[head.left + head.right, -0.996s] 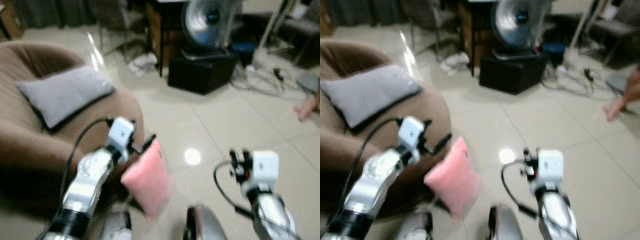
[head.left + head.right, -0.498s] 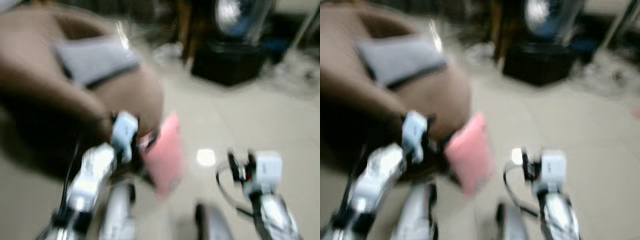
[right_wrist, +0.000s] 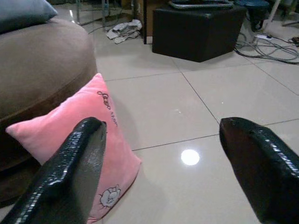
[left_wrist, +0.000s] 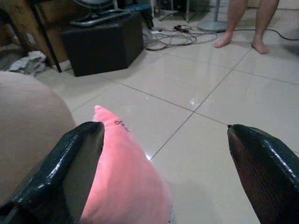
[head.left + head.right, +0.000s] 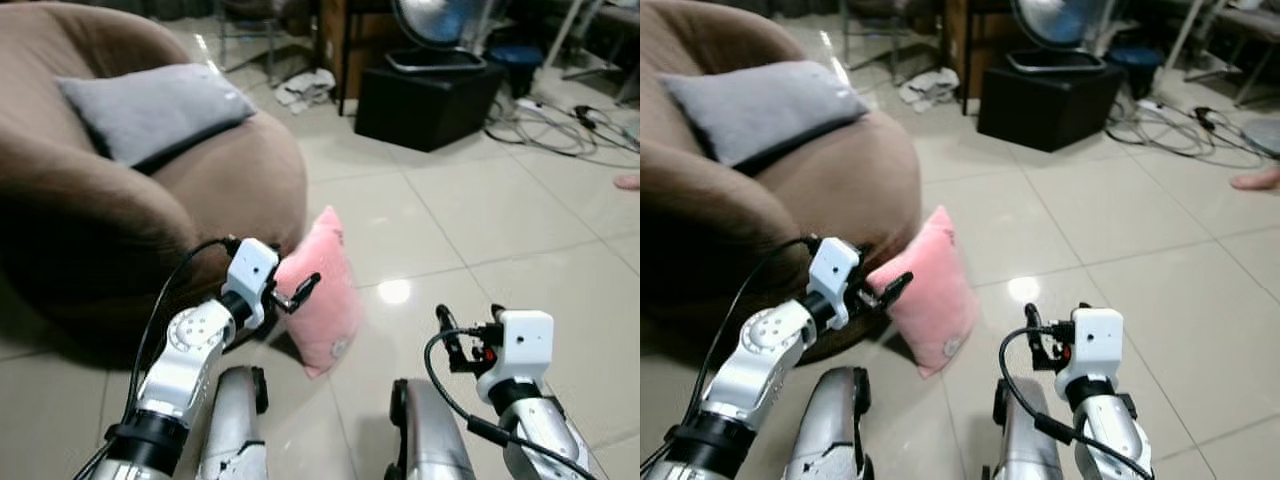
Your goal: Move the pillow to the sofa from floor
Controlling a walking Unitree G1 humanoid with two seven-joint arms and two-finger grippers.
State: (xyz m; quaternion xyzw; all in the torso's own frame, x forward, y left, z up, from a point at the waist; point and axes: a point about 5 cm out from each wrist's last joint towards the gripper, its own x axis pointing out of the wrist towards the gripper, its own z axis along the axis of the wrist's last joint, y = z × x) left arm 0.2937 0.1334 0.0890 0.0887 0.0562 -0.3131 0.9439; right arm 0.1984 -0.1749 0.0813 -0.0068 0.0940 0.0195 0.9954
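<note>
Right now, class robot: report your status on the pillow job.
Both grippers open: left gripper at pink pillow, right gripper idle. Pillow on floor, leaning on brown sofa. Grey cushion on seat.

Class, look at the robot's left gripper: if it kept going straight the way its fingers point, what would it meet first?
Most likely the pink pillow: the open left gripper points at its side from close by. Depth is uncertain, so one finger may slide past it towards the tiled floor.

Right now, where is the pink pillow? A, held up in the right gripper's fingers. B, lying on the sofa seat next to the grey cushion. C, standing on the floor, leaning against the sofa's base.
C: the pink pillow stands on the tiled floor against the brown sofa, with both grippers open.
</note>
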